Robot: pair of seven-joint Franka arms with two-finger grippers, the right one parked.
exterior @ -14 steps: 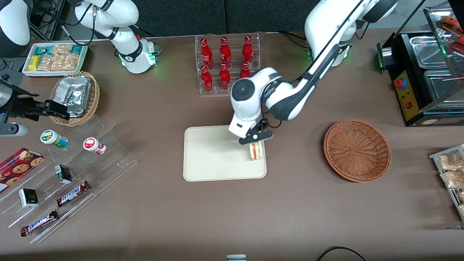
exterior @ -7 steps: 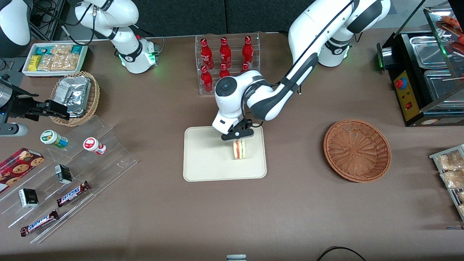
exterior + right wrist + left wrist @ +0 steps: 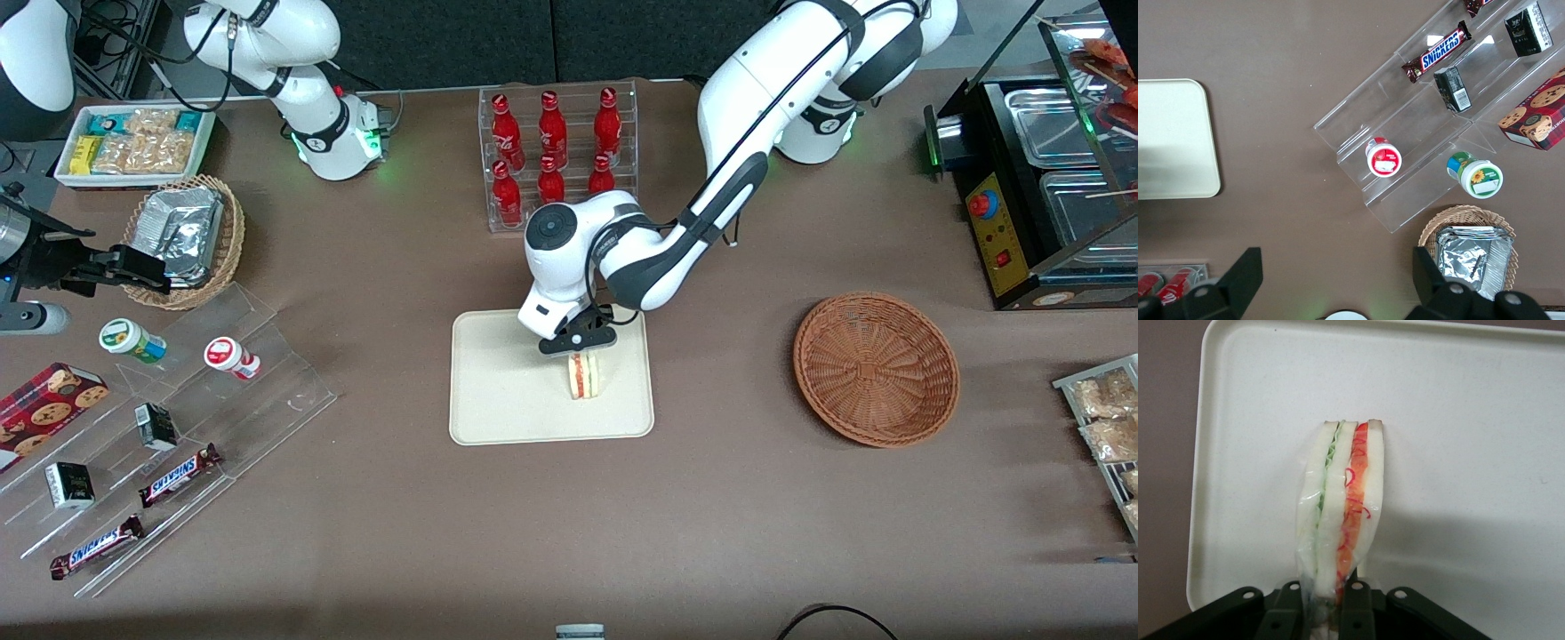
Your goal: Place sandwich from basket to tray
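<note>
The end effector [image 3: 580,342] is over the tray [image 3: 498,391], and its 2 fingers [image 3: 1290,613] are closed tight on one end of the sandwich [image 3: 584,376]. The sandwich stands on its edge over the tray, on the side nearest the basket [image 3: 876,368], which looks empty. I cannot tell if the sandwich touches the tray yet. This looks like the putting-down step. Next, the fingers should open and the arm should lift straight up, so the sandwich does not tip.

Mock snack shop in a lab: brown surface [image 3: 373,533] with soda bottle rack [image 3: 556,156], acrylic candy display [image 3: 178,427], food warmer [image 3: 1049,178], robot arms.
</note>
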